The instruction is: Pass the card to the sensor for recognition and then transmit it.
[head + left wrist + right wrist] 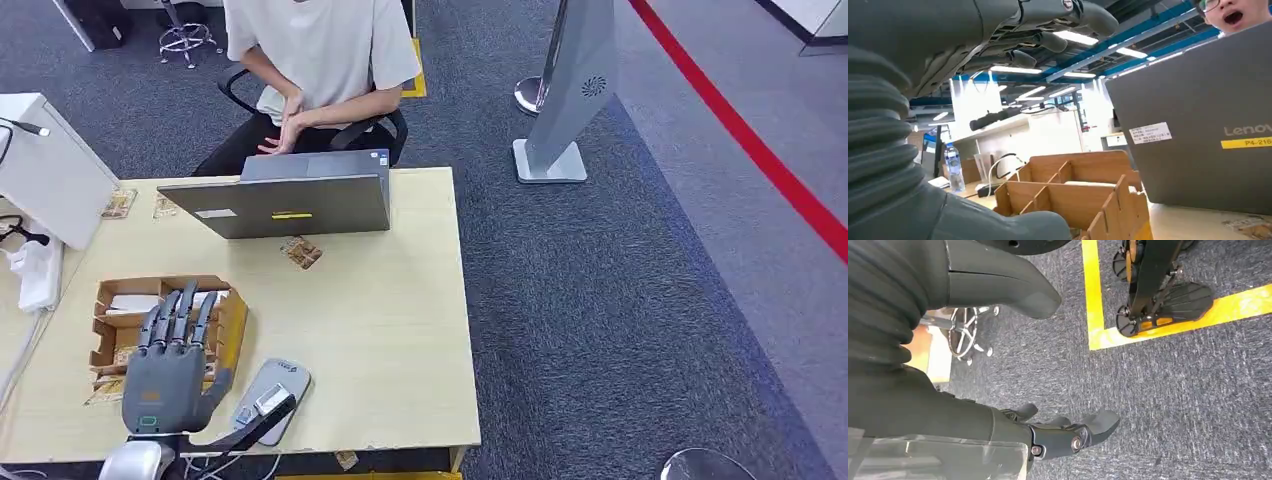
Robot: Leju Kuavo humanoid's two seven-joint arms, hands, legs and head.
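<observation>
Left hand (170,365) spread, empty, above box (232,325); card (301,252) well beyond, near laptop (290,205).

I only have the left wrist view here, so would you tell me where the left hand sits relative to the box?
Observer: From the head view, the left hand is over the box, fingers spread, holding nothing.
Operator: Thank you. What lies nearest it on the table?
Observer: A grey sensor lies just to its right, by the near edge of the table.
Operator: And is the other hand busy?
Observer: No, the right hand hangs over the carpet, holding nothing.
</observation>
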